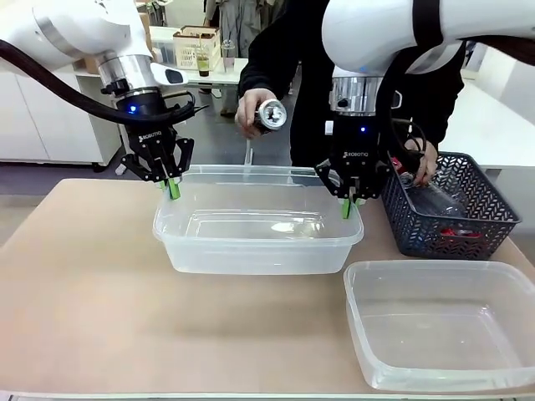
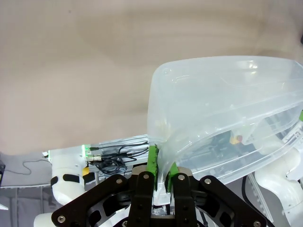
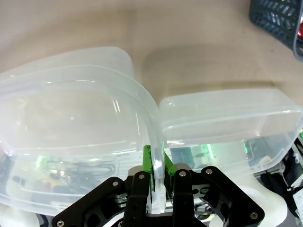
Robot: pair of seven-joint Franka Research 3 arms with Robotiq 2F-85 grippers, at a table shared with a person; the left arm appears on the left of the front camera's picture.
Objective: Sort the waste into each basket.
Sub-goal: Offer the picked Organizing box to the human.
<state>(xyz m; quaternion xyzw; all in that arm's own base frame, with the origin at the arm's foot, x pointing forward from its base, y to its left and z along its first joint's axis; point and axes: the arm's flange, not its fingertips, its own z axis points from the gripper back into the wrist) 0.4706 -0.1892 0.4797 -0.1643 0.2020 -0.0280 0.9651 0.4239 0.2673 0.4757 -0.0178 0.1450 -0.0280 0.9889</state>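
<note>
Both ends of tub (image 1: pixel 251 251) rim pinched: left tool (image 1: pixel 171 190), right tool (image 1: pixel 348 205); possibly lifted.

Bright, even overhead light washes the table (image 1: pixel 84 292), leaving soft shadows under the clear tub (image 1: pixel 251 255); glare glints off its floor; wrist views bow at the edges.

The front camera looks across the bench (image 1: pixel 84 292) toward 12 o'clock from a middle distance, each wrist camera peers close-up along its jaws at 6 o'clock, and all share the tub (image 1: pixel 251 251).
</note>
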